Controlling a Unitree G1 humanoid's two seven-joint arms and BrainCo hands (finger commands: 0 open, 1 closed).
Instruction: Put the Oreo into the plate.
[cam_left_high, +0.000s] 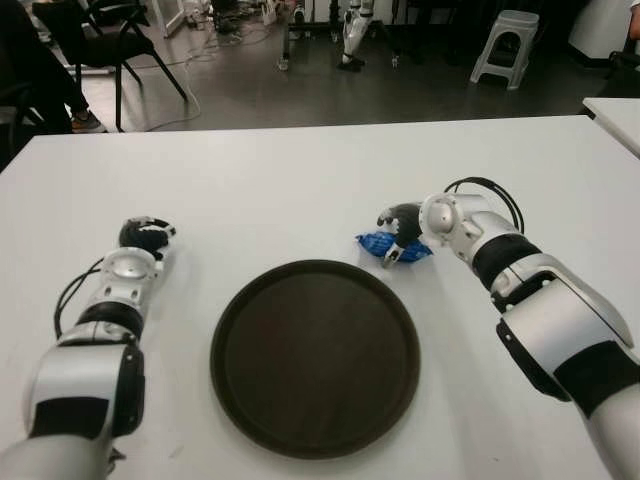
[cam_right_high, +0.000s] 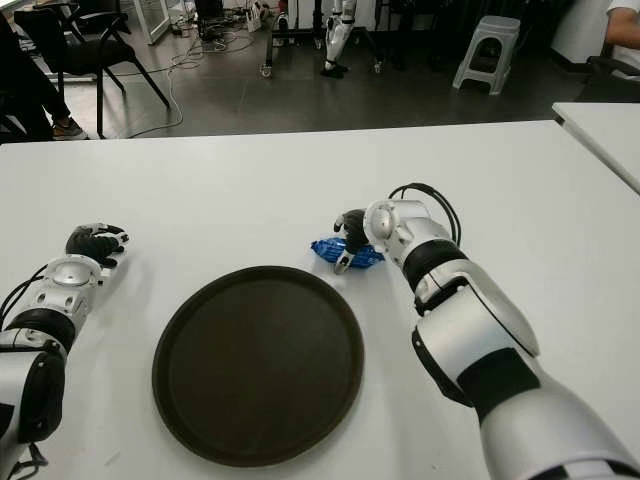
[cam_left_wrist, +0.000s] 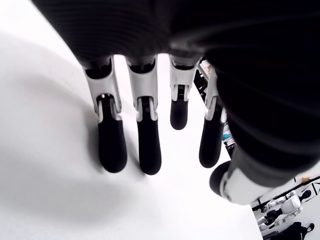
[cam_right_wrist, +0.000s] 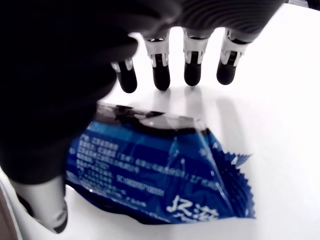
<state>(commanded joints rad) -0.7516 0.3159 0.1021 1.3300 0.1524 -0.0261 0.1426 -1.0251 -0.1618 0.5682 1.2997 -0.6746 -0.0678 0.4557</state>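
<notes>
Eye view: plate nearest us, dark and bare on the white worktop. Just past its rim lies the Oreo, under our right hand. Left hand idle, left of the plate.

Right wrist: fingers spread over the pack, nothing gripped. Blue glossy wrapper, crinkled; likely light, slippery, crushable, so pinch across its middle.

Left wrist: fingers relaxed, empty.

Right hand over blue snack packet on white table

Right hand: dark palm fills one side; four black-tipped fingers extended, spread, above the table. Blue packet: crinkled foil, white print, serrated end seal, lying flat under the palm; thumb tip beside its near edge. Fingers not closed around it.
</notes>
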